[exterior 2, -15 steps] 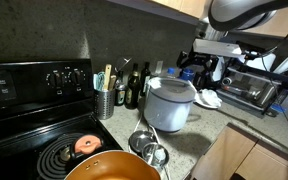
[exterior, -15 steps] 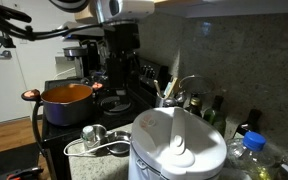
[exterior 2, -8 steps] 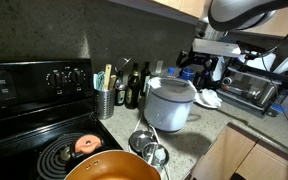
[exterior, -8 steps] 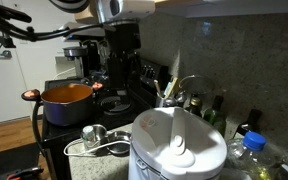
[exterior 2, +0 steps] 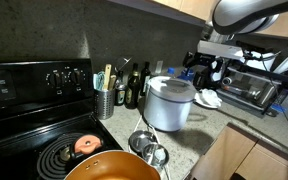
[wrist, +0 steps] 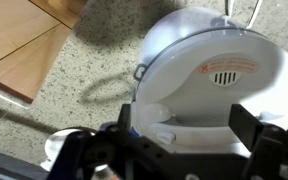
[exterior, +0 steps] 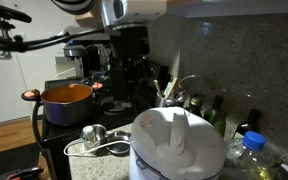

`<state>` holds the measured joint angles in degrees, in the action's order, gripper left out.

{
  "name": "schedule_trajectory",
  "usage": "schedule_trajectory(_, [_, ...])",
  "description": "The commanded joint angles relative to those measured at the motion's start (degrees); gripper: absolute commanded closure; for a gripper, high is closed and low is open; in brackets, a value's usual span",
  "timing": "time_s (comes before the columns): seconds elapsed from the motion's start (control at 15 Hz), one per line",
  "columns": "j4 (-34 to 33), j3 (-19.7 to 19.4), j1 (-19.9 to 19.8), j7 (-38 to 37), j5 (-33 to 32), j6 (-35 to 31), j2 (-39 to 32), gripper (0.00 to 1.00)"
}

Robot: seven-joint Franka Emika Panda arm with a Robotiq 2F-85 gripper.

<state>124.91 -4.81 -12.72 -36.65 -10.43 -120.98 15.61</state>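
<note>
A white rice cooker (wrist: 214, 70) with its lid down stands on the speckled counter; both exterior views show it too (exterior: 179, 150) (exterior 2: 171, 100). My gripper (wrist: 189, 135) hangs above the cooker's front edge, over the lid latch (wrist: 156, 118). Its dark fingers (wrist: 259, 130) stand wide apart and hold nothing. In an exterior view the gripper (exterior 2: 208, 70) sits above and beside the cooker, apart from it.
A black stove (exterior 2: 44, 100) carries an orange pot (exterior: 67, 95). Metal measuring cups (exterior 2: 149, 148) lie beside the cooker. A utensil holder (exterior 2: 105, 98) and bottles (exterior 2: 136, 88) line the backsplash. A toaster oven (exterior 2: 249, 88) stands behind the arm. The counter's edge drops to wood cabinet fronts (wrist: 24, 45).
The arm has shifted slightly sideways over the rice cooker. The gripper stays open and the cooker has not moved.
</note>
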Motion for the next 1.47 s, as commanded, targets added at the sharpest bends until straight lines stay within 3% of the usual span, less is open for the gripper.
schedule_trajectory(0.0, [-3.3,-1.1,-1.3,-1.7,0.1,-1.4,-2.7,0.0])
schedule_trajectory(0.47, [-8.6,-3.0,-1.6,-1.8,-0.3,-2.5,-7.9,0.0])
schedule_trajectory(0.73, [-8.4,-3.3,-1.3,-4.0,-0.4,-2.3,-8.2,0.0])
schedule_trajectory(0.8, [-8.3,-3.4,-1.3,-4.5,-0.4,-2.2,-8.3,0.18])
schedule_trajectory(0.87, [-8.5,-3.5,-1.4,-4.8,-0.6,-2.0,-8.4,0.28])
schedule_trajectory(1.4, [-8.6,-3.5,-1.1,-8.9,-2.4,-2.1,-8.7,0.88])
